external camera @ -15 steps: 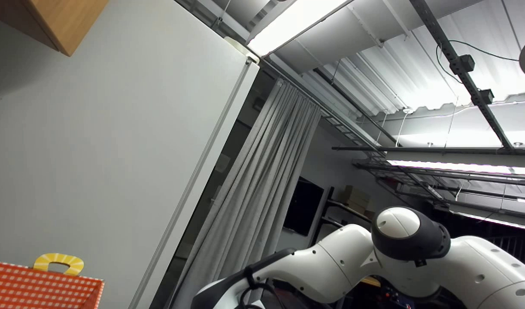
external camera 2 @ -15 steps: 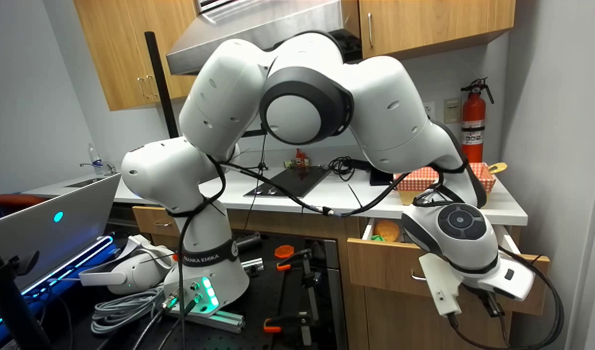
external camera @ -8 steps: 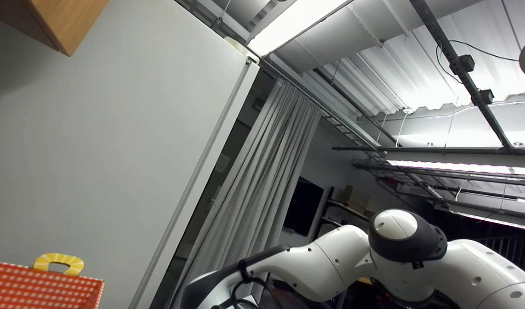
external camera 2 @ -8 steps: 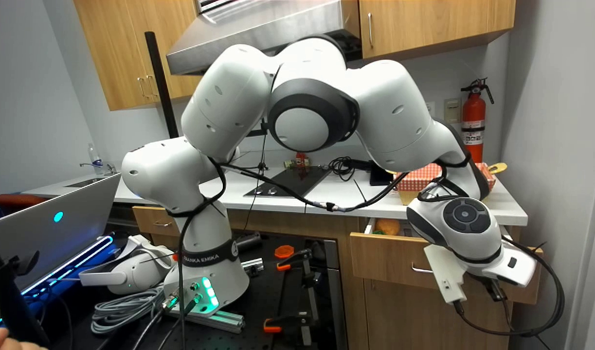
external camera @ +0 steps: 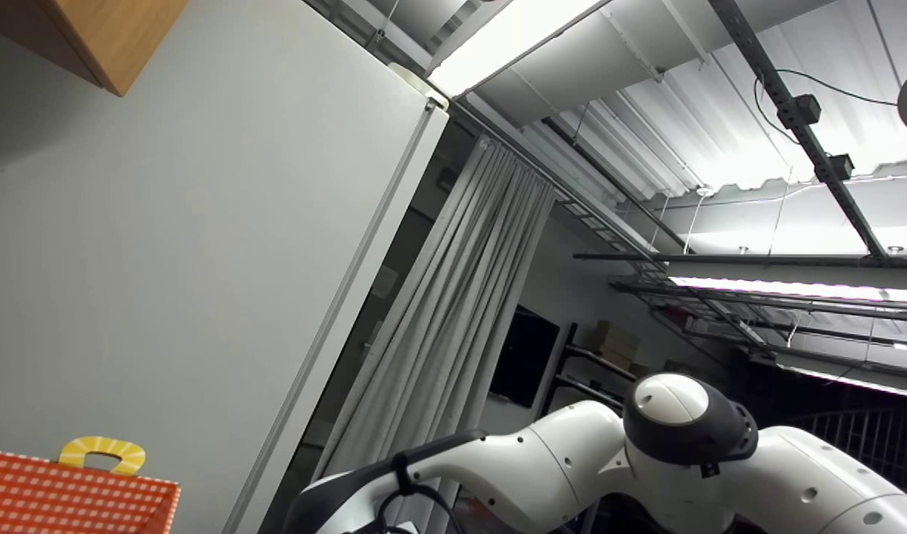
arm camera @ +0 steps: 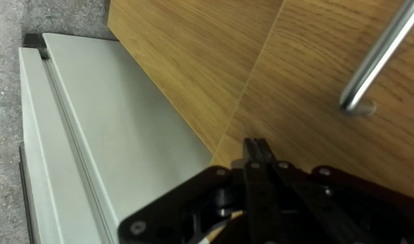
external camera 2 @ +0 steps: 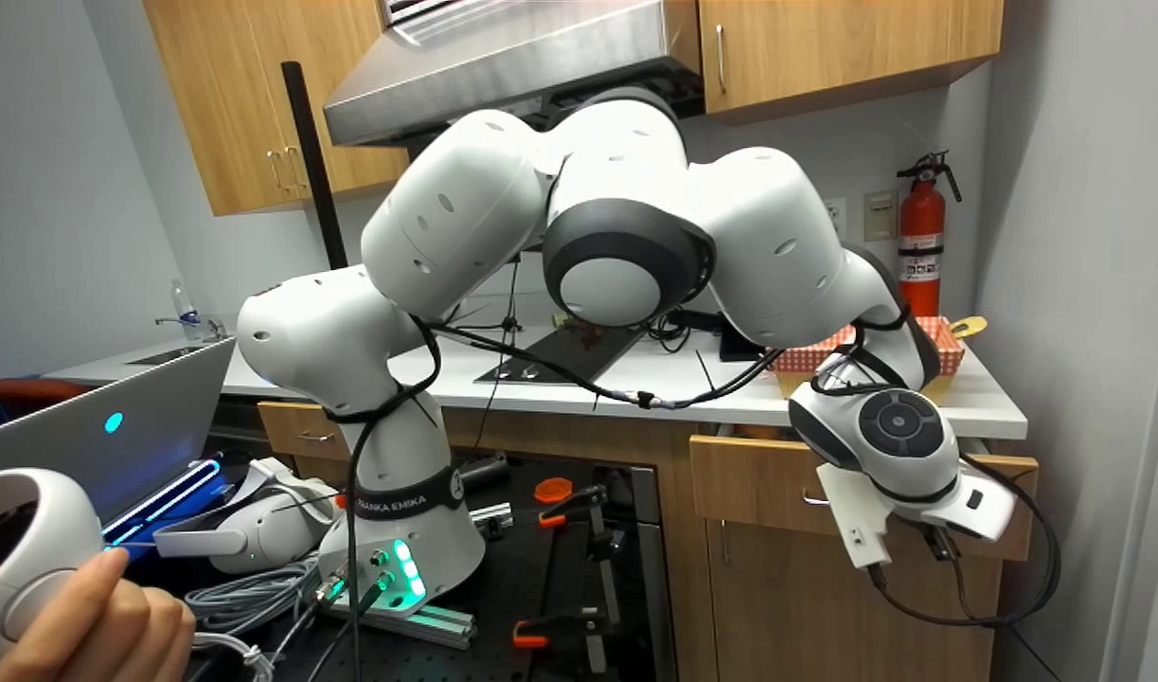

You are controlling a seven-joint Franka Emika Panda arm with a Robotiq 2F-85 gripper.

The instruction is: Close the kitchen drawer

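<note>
Wht arm (external camera 2: 626,170) w/ dk-gray trim (external camera 2: 612,232), blk gripper (arm camera: 256,144), wood-brown drawer front (external camera 2: 754,483) w/ silver pull (arm camera: 384,51).
In an exterior view, wht counter (external camera 2: 990,393) has red-&-wht checked basket (external camera 2: 946,343) w/ yel. loop (external camera 2: 969,327) nr. R edge, red extinguisher (external camera 2: 921,223) w/ blk band (external camera 2: 919,252) nr. back R corner, blk cooktop (external camera 2: 579,355) btwn. front & back edges. Wrist view: mottled gray floor (arm camera: 3,101).

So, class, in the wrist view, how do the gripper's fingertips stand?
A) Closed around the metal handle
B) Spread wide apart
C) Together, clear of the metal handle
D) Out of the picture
C: the gripper is shut with no gap showing, and the metal handle stands apart from it.
</note>
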